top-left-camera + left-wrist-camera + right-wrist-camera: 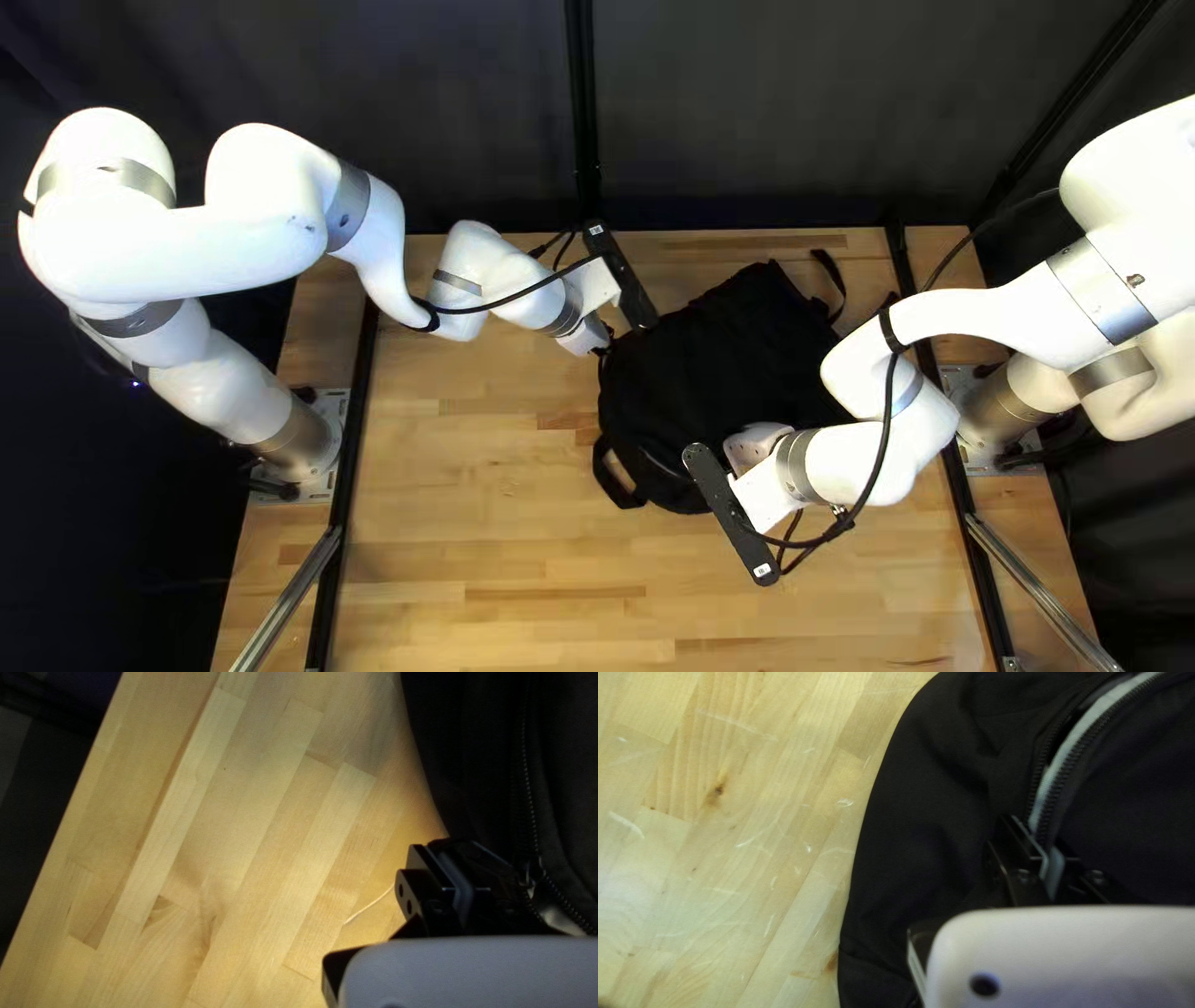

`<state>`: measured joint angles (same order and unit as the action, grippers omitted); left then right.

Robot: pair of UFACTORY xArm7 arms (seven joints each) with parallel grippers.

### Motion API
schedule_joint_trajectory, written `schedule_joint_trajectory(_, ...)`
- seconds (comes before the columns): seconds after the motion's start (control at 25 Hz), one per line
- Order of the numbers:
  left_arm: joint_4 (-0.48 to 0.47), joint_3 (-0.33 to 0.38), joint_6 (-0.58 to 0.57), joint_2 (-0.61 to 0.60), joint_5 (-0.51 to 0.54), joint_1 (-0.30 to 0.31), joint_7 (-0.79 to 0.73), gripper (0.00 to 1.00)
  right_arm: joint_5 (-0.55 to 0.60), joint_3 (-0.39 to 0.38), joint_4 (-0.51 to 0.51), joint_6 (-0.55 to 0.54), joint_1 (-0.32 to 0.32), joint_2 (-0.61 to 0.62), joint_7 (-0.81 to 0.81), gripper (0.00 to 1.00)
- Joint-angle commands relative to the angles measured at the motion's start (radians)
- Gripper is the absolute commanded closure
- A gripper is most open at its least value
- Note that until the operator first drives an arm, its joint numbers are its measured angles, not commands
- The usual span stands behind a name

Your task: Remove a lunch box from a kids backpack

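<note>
Item, before me: one wooden table (498,548), pale, of joined strips. Its surface, in my right wrist view, bears a dark knot (718,789) and whitish scratches (626,823); in my left wrist view, a thin pale line (369,905), nature unclear. Item: dark curtain (772,125), behind the far edge, with an upright black post (581,112). Item: two silver bars (289,600), slanting, one at each side.
</note>
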<state>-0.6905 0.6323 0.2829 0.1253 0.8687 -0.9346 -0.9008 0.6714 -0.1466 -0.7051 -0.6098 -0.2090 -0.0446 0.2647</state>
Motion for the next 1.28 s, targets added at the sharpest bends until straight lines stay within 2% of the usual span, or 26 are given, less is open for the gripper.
schedule_joint_trajectory(0.04,-0.011,0.003,0.004,0.004,-0.01,-0.003,0.02,1.0,0.0,0.001,0.003,0.001,0.0,-0.003,-0.004,1.0)
schedule_joint_trajectory(0.48,-0.055,0.045,0.053,-0.006,-0.139,-0.02,0.164,1.0,-0.001,0.005,-0.002,0.002,0.004,-0.003,-0.019,1.0)
schedule_joint_trajectory(0.88,-0.14,0.045,0.108,0.074,-0.139,-0.012,0.214,1.0,-0.003,0.011,-0.006,0.014,0.009,0.006,-0.033,1.0)
schedule_joint_trajectory(1.16,-0.146,0.055,0.115,0.074,-0.158,-0.017,0.242,1.0,-0.005,0.013,-0.006,0.017,0.01,0.007,-0.04,1.0)
schedule_joint_trajectory(1.2,-0.14,0.055,0.111,0.073,-0.157,-0.017,0.238,0.91,-0.005,0.013,-0.004,0.017,0.01,0.006,-0.039,1.0)
schedule_joint_trajectory(1.24,-0.137,0.055,0.109,0.071,-0.156,-0.017,0.236,0.26,-0.006,0.013,-0.003,0.016,0.01,0.005,-0.039,1.0)
schedule_joint_trajectory(1.28,-0.116,0.057,0.097,0.056,-0.154,-0.016,0.225,0.0,-0.006,0.013,-0.003,0.016,0.01,0.004,-0.039,1.0)
